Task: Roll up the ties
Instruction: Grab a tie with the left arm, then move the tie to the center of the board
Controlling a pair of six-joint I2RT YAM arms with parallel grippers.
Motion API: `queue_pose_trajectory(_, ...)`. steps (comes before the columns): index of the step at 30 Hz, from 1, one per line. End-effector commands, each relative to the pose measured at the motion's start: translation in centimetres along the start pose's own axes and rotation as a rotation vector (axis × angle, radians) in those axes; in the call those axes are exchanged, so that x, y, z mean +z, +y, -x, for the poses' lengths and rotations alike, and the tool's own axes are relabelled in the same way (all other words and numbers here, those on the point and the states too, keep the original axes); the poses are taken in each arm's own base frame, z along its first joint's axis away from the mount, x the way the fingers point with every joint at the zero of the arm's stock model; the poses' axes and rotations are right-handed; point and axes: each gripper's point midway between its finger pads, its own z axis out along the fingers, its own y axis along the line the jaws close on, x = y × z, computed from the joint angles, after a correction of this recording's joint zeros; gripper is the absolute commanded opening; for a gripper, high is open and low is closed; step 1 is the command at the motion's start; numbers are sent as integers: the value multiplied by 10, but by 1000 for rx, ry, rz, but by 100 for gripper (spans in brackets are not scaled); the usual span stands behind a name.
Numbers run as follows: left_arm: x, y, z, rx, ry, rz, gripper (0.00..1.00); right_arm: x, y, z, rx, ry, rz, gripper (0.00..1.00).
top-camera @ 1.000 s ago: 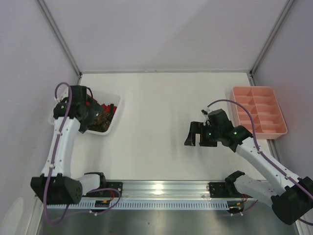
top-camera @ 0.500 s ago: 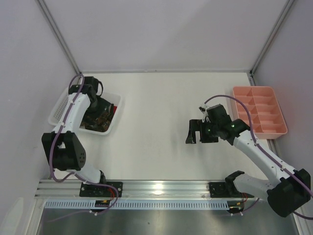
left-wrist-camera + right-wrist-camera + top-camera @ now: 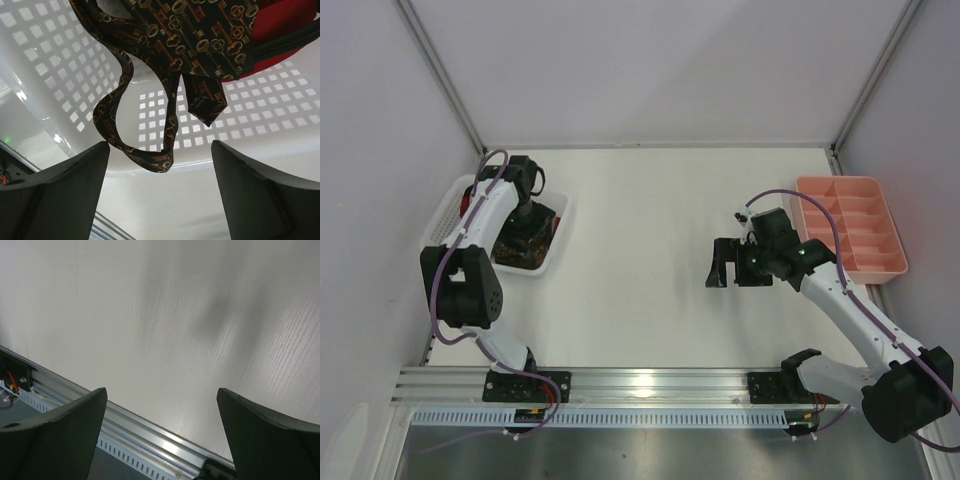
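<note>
**While both grippers gape, ties [image 3: 185,35] sit in the basket [image 3: 50,60]**

So the left gripper [image 3: 160,146] hangs spread wide over that white basket at the table's [image 3: 640,200] 9 o'clock. Inside, the dark key-pattern tie [image 3: 200,47] is heaped up, thin end looping down, with the red tie [image 3: 285,15] at its 2 o'clock. Meanwhile the right gripper [image 3: 732,266] is spread too, holding nothing, over the table, pink tray [image 3: 896,266] at its 3 o'clock.

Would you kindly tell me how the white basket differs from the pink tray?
The white basket sits on the left, the pink tray on the right. The basket has perforated walls; the tray is split into compartments. The basket holds ties; the tray shows none. Both are rectangular.
</note>
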Motion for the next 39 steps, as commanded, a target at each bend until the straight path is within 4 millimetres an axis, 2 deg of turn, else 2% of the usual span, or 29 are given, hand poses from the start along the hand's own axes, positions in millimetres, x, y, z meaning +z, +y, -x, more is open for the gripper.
queue_pose_trajectory(1,-12,8,2,-37,-29,16,89,-6,6,10,-26,-27,23,100)
queue_pose_trajectory(6,-4,11,-4,-52,-6,27,85,-5,5,13,-23,-33,24,100)
queue_pose_trajectory(10,-1,8,-5,-55,-1,24,73,-2,4,11,-18,-20,20,100)
queue_pose_trajectory(13,2,9,-5,-54,1,30,52,-2,3,12,-17,-20,21,100)
queue_pose_trajectory(14,2,10,-4,-54,3,30,35,-1,3,12,-17,-20,21,100)
queue_pose_trajectory(17,-9,13,6,-35,-38,25,7,0,5,12,-23,-15,30,100)
queue_pose_trajectory(18,-23,8,14,-23,-67,-9,0,0,6,12,-25,-14,40,100)
queue_pose_trajectory(20,-41,8,24,2,-111,-32,0,1,9,16,-40,-22,52,100)
queue_pose_trajectory(23,-99,-8,44,24,-204,-226,0,1,17,21,-64,-23,95,98)
queue_pose_trajectory(24,-115,-10,45,59,-223,-293,0,0,21,24,-73,-28,110,98)
queue_pose_trajectory(25,-140,-9,46,58,-253,-388,0,1,25,28,-85,-36,126,97)
queue_pose_trajectory(28,-188,-13,37,51,-255,-594,0,-4,41,40,-126,-59,166,93)
queue_pose_trajectory(29,-213,-8,27,58,-263,-685,1,-6,48,45,-156,-72,188,92)
queue_pose_trajectory(30,-230,-5,23,47,-270,-733,0,-9,54,50,-176,-85,206,91)
queue_pose_trajectory(31,-243,0,16,49,-266,-767,0,-17,68,62,-209,-131,237,92)
queue_pose_trajectory(33,-283,11,-3,57,-234,-909,1,-30,96,67,-302,-200,313,95)
queue_pose_trajectory(34,-296,15,-10,56,-219,-957,0,-39,113,82,-354,-292,353,99)
queue_pose_trajectory(35,-307,18,-17,59,-198,-1003,0,-47,134,79,-417,-332,409,100)
queue_pose_trajectory(36,-328,28,-32,71,-136,-1089,0,-60,146,87,-460,-410,428,100)
queue_pose_trajectory(37,-338,33,-38,74,-112,-1127,0,-72,164,99,-503,-495,472,100)
queue_pose_trajectory(38,-348,40,-43,77,-95,-1160,0,-85,187,98,-552,-531,533,100)
queue_pose_trajectory(39,-372,52,-46,80,-89,-1224,0,-88,200,102,-587,-556,562,100)
